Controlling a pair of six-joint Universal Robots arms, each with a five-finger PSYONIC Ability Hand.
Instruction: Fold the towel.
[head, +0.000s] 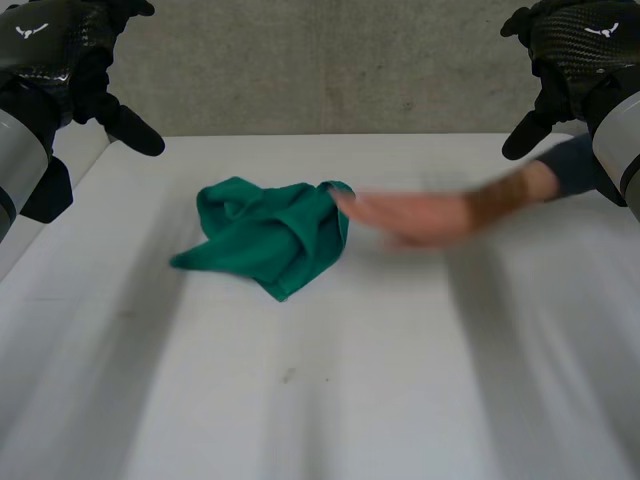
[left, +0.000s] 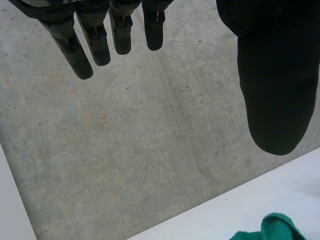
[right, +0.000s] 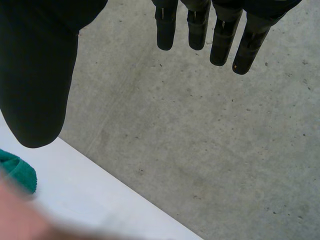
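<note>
Crumpled towel (head: 270, 232) well apart from left hand (head: 70, 55) and right hand (head: 580, 45), both loose-fingered, empty; person's hand (head: 415, 218) touching towel edge.

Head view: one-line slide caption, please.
A person's hand at the crumpled green towel on the white table; left hand and right hand raised, open.

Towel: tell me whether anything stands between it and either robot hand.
A person's hand reaches across the table to the edge of the towel, between it and the raised right robot hand. Nothing visible stands between the towel and the left robot hand.
</note>
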